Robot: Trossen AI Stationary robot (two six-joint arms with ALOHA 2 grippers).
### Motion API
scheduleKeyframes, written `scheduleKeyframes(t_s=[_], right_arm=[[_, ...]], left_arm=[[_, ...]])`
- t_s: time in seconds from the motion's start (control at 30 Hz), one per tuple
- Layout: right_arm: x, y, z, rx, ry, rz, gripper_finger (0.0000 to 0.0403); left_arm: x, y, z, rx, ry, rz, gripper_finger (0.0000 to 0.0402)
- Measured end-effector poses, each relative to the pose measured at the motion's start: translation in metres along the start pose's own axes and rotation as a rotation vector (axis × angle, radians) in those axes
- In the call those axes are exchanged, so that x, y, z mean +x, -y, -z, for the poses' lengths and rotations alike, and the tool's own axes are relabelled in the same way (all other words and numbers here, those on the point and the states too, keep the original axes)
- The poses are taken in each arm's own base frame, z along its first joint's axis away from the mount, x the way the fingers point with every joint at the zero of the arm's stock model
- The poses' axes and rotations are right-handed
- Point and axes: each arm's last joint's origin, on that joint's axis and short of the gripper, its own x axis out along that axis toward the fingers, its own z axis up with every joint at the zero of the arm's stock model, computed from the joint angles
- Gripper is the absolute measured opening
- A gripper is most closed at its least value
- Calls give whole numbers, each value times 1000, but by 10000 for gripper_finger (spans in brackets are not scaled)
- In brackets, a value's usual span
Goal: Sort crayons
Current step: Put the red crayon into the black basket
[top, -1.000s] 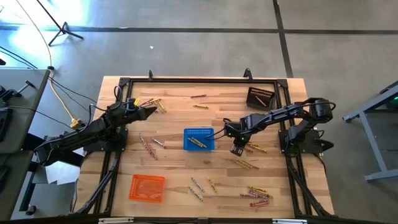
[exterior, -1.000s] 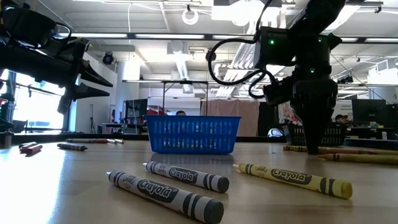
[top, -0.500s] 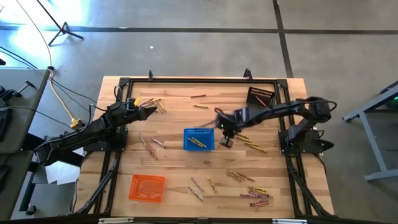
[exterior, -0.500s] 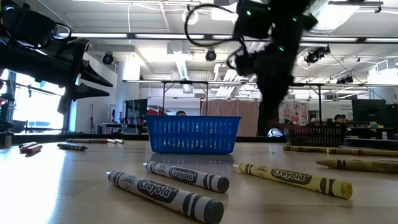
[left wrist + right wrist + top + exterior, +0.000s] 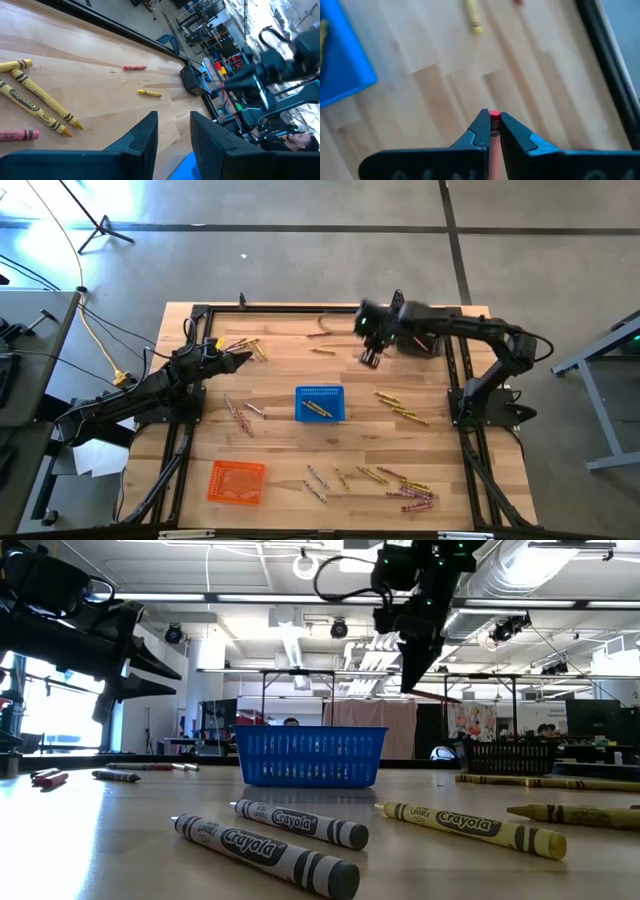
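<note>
Crayons lie scattered over the wooden table: yellow ones [image 5: 396, 406] right of the blue basket [image 5: 320, 402], a mixed pile [image 5: 402, 486] near the front right, and more [image 5: 244, 347] at the far left. My right gripper [image 5: 370, 358] hangs high above the table's far middle, shut on a red crayon [image 5: 494, 131], left of the dark basket [image 5: 418, 338]. My left gripper [image 5: 174, 131] waits open at the far left and holds nothing; it looks across the table at a red crayon [image 5: 135, 67] and a yellow one [image 5: 149, 93]. My right gripper pinches the red crayon between its two fingers. The crayon lies across the fingers, and its flat end [image 5: 494, 115] sticks out just beside their tips. The fingers point steeply down from above. The crayon is lifted clear of the table.
An orange basket [image 5: 237, 481] stands at the near left. The blue basket [image 5: 310, 755] holds yellow crayons. Black frame rails [image 5: 320, 310] run along the table's far edge and sides. A red crayon and a yellow one lie between the blue basket and the far rail.
My right gripper has risen from the table just right of the blue basket and swung toward the far edge, tipping less steeply as it went. It now hangs high near the dark basket.
</note>
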Motion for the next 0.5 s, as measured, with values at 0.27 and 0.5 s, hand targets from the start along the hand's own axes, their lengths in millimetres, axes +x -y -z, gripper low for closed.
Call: scheduleKeyframes(t_s=[0.27, 0.5], right_arm=[[-10, 83, 12, 197, 34, 65, 12], [6, 134, 48, 355, -37, 48, 12]], left_arm=[[0, 0, 0, 0, 0, -1, 101], [0, 0, 0, 0, 0, 0, 101]])
